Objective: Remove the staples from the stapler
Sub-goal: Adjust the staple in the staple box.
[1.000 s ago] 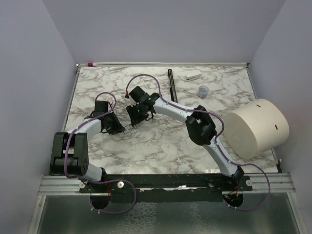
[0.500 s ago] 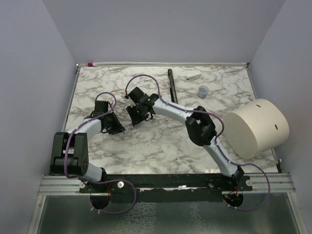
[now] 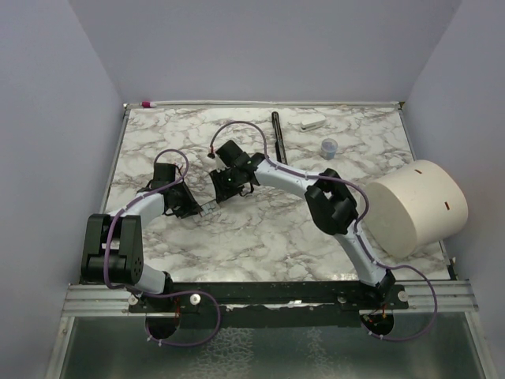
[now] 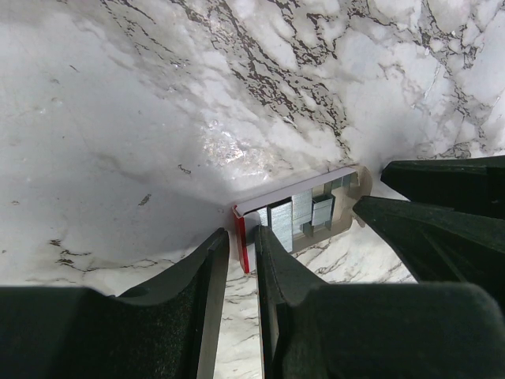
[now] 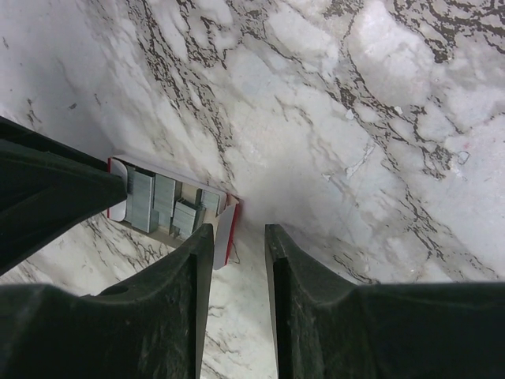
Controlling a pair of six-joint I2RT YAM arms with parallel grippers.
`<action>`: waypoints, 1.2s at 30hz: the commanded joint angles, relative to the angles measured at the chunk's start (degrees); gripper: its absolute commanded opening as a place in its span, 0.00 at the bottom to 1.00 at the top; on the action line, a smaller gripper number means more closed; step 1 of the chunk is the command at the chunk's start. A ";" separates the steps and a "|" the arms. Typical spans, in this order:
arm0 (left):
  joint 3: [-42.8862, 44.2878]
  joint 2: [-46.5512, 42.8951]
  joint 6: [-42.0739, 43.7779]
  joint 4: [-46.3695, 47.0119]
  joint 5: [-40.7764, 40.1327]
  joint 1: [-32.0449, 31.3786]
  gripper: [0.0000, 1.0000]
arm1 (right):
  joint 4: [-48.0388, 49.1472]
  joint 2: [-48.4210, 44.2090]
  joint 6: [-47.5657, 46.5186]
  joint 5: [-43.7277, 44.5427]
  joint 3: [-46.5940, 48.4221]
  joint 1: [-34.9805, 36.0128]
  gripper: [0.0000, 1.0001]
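Observation:
The staple box [image 3: 210, 205] is a small red-and-white tray lying open on the marble between both grippers. Silvery strips of staples [image 4: 304, 213] lie inside it, also seen as staples [image 5: 162, 201] in the right wrist view. My left gripper [image 4: 241, 237] is shut on the staple box's red end wall [image 4: 241, 246], one finger on each side of it. My right gripper [image 5: 239, 230] is at the opposite end with its jaws apart. The staple box's white-and-red end flap [image 5: 226, 229] stands inside the gap, against the left finger and clear of the other.
A long thin black bar [image 3: 279, 138], a small white block [image 3: 312, 122] and a small grey cup [image 3: 329, 148] lie toward the back. A large cream cylinder [image 3: 417, 207] fills the right side. Grey walls enclose the table.
The right gripper's jaws have narrowed and its wrist has shifted slightly to the right. The left arm and the staple box have stayed where they were.

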 commanded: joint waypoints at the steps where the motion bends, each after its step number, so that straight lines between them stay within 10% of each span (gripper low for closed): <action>1: -1.39 1.36 1.75 -3.90 -5.93 -0.32 0.25 | -0.96 -0.12 0.60 -1.12 -3.50 -0.91 0.32; 36: -1.21 1.27 1.83 -3.50 -5.14 -0.31 0.25 | -10.60 7.02 -1.90 11.36 8.03 2.22 0.28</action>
